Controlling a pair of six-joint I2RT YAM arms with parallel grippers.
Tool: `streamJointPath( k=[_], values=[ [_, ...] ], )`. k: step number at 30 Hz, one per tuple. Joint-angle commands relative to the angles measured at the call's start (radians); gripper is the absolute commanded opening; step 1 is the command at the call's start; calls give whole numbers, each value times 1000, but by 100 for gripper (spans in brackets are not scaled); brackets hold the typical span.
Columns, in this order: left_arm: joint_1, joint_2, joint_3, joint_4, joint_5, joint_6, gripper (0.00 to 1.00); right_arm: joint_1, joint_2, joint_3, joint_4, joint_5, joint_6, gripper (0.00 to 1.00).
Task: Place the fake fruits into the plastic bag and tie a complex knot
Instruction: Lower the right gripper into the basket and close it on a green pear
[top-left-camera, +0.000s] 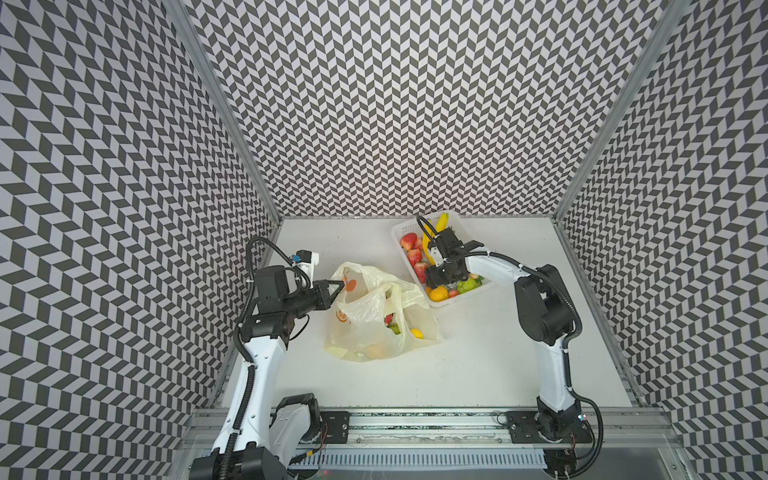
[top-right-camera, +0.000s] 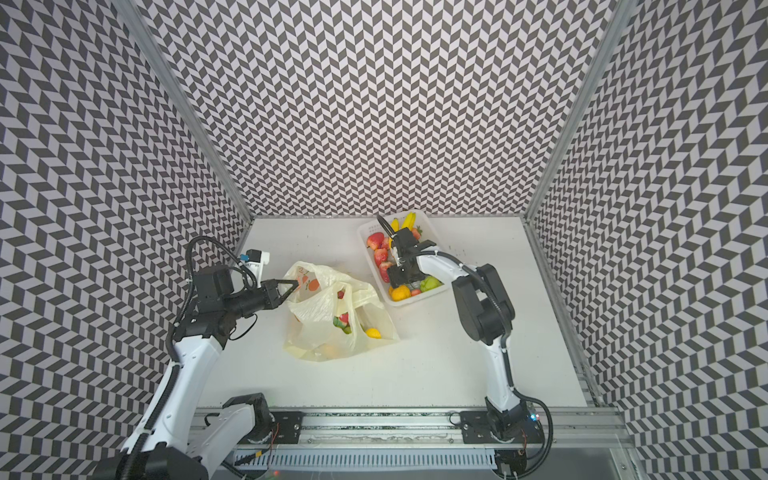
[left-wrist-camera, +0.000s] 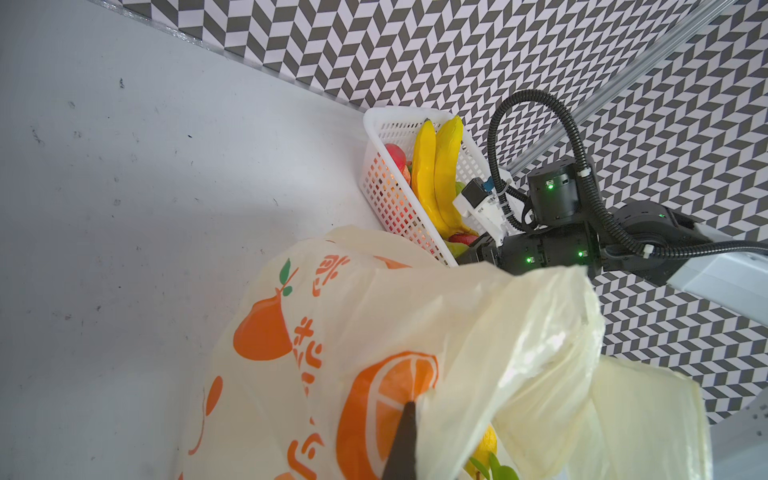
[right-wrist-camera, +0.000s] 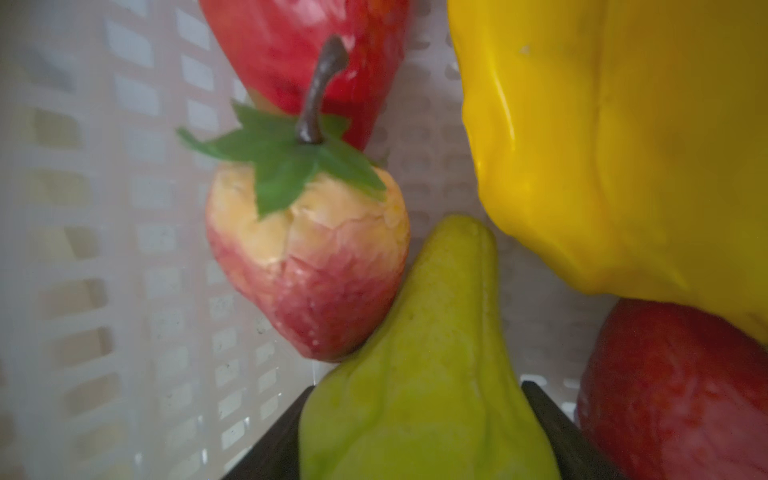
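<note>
The plastic bag lies open on the table, with a lemon and other fake fruits inside. My left gripper is shut on the bag's rim and holds it up. My right gripper reaches down into the white basket. Its fingers are open on both sides of a green pear, which lies against a strawberry. No knot is in view; the handles are loose.
The basket at the back right also holds bananas, strawberries, an orange and more green pears. Patterned walls close in the white table on three sides.
</note>
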Motion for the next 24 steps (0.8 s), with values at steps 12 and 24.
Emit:
streamJointPath(
  k=[12, 24],
  values=[
    [8, 8, 25, 5, 27, 4, 0, 1, 21, 25, 118, 74, -15, 77],
    [8, 11, 32, 4, 33, 7, 0, 0, -9, -9, 131, 51, -14, 57]
  ],
)
